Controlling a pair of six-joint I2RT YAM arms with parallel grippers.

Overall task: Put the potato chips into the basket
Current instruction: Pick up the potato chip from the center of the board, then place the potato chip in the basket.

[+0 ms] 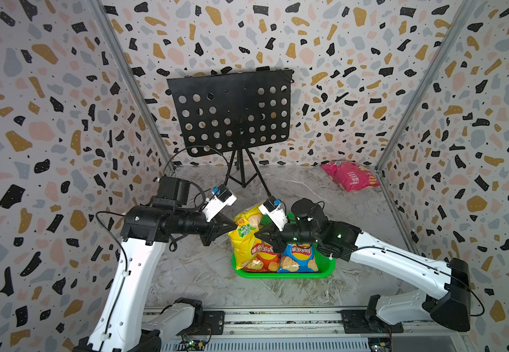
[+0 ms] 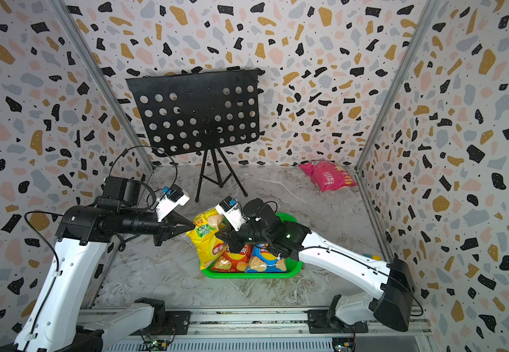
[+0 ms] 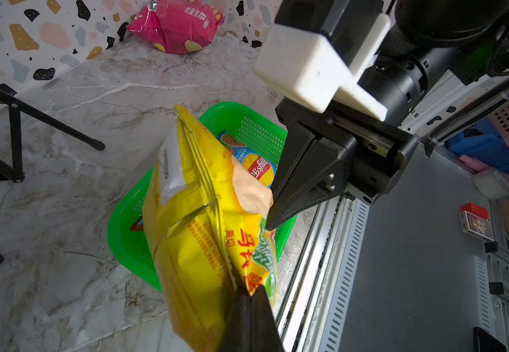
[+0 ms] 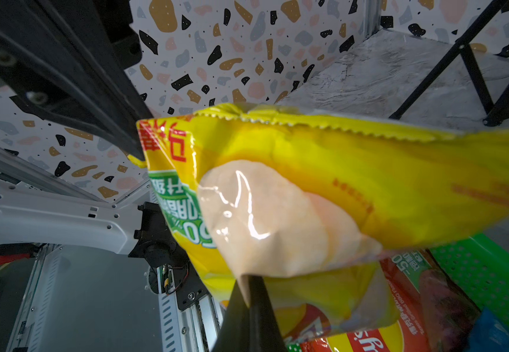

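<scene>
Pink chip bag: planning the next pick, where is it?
In both top views the pink bag lies on the tabletop in the far right corner, apart from the green basket.

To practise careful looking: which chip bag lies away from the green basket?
The pink bag, alone on the marble table near the far corner. The orange-red bag and the blue bag lie in the basket; the yellow bag is held over it.

A black perforated music stand stands on the marble tabletop.
</scene>
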